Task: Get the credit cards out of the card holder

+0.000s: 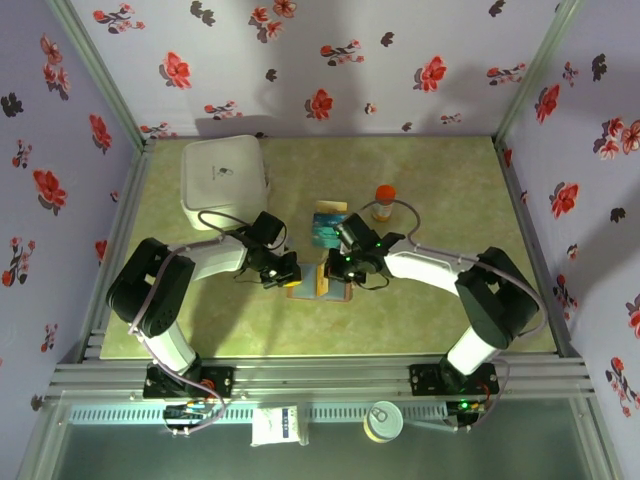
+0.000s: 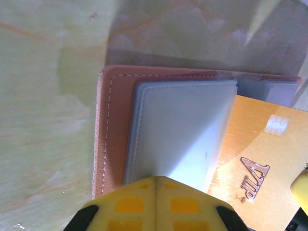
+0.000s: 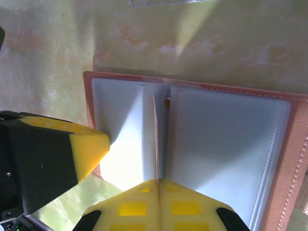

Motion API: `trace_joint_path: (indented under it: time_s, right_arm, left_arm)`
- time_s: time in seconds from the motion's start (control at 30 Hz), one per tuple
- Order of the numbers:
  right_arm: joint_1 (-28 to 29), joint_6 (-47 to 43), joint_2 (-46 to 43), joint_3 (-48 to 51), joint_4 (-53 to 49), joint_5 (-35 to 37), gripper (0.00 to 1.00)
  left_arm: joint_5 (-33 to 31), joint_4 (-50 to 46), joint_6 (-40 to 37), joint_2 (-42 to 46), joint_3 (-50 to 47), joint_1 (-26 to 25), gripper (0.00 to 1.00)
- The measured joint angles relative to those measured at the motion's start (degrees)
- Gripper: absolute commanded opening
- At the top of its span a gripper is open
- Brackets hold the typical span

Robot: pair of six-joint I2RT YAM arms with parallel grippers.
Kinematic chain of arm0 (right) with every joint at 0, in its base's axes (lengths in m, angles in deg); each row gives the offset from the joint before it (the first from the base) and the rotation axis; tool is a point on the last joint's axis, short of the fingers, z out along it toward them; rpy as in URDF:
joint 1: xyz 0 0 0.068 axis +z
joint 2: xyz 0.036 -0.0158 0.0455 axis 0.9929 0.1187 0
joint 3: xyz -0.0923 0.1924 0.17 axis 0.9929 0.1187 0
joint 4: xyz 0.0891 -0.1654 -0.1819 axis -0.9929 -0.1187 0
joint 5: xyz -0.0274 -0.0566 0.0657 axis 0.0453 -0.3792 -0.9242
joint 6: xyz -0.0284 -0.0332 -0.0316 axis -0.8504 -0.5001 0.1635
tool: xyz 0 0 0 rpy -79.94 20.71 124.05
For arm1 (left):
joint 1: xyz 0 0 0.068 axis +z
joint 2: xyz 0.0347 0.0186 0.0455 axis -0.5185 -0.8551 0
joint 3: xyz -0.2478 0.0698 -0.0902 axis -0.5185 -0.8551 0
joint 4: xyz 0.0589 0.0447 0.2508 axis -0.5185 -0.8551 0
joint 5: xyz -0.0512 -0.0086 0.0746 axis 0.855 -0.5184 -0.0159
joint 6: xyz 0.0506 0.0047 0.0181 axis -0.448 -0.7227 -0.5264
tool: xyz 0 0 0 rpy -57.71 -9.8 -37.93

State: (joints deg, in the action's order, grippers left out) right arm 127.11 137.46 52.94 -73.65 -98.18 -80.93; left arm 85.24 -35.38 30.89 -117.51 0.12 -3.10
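Observation:
The card holder (image 1: 345, 293) lies open on the table, brown rim (image 2: 113, 134) around blue-grey leaves (image 3: 226, 144). My right gripper (image 3: 158, 180) is shut on a gold credit card (image 3: 156, 134), seen edge-on at the holder's fold. The same card (image 2: 260, 159) shows its VIP face in the left wrist view and stands upright (image 1: 322, 280) in the top view. My left gripper (image 2: 155, 178) is shut with nothing between its fingers, its tips resting on the holder's left leaf; one of its fingers (image 3: 86, 149) presses there. Teal credit cards (image 1: 327, 232) lie on the table behind the holder.
A white square box (image 1: 224, 180) stands at the back left. A small bottle with an orange cap (image 1: 384, 203) is behind my right gripper (image 1: 338, 268). Floral walls close in the table on three sides.

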Motion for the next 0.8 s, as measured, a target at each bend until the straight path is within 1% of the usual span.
trace_joint_path:
  time_s: [0.1,0.23,0.47,0.8]
  right_arm:
    - [0.20,0.02,0.61,-1.03,-0.79,0.68,0.12]
    - [0.52,0.04,1.05,-1.18,-0.81,0.90,0.13]
    - [0.61,0.22,1.53,-1.18,-0.76,0.92,0.07]
    - [0.61,0.22,1.86,-1.18,-0.74,0.87,0.05]
  left_arm:
    - [0.00,0.02,0.00,0.02,0.00,0.00,0.00]
    - [0.00,0.02,0.00,0.04,-0.04,0.00,0.00]
    - [0.02,0.02,0.00,0.04,-0.04,0.00,0.00]
    - [0.24,0.66,0.31,-0.17,-0.04,-0.39,0.00]
